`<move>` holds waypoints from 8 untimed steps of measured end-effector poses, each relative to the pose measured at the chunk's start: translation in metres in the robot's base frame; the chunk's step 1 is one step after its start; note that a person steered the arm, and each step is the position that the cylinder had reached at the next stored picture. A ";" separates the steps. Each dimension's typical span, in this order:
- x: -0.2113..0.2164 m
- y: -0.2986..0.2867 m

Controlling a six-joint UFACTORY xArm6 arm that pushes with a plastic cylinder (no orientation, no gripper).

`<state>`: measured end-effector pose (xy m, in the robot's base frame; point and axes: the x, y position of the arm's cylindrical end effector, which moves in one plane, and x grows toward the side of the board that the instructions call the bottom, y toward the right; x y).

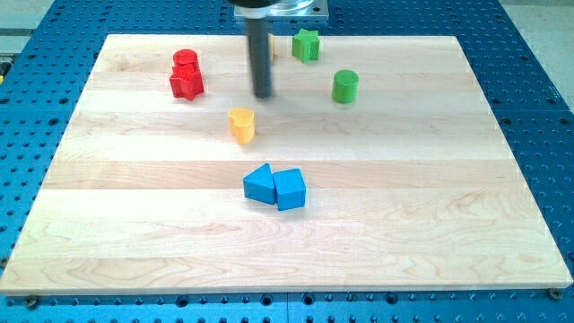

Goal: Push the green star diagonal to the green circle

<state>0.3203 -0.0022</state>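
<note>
The green star sits near the view's top edge of the wooden board, just right of centre. The green circle, a short cylinder, stands below and to the right of the star, apart from it. My tip is the lower end of the dark rod that comes down from the view's top. It rests on the board to the left of and below the star, and left of the green circle at about its height. It touches no block.
A red cylinder and a red star touch at the upper left. A yellow heart-shaped block lies below my tip. Two blue blocks touch near the centre. The wooden board lies on a blue perforated table.
</note>
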 end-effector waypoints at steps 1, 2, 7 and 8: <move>-0.051 0.072; -0.103 0.109; -0.115 0.010; -0.082 0.023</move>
<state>0.2379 0.0205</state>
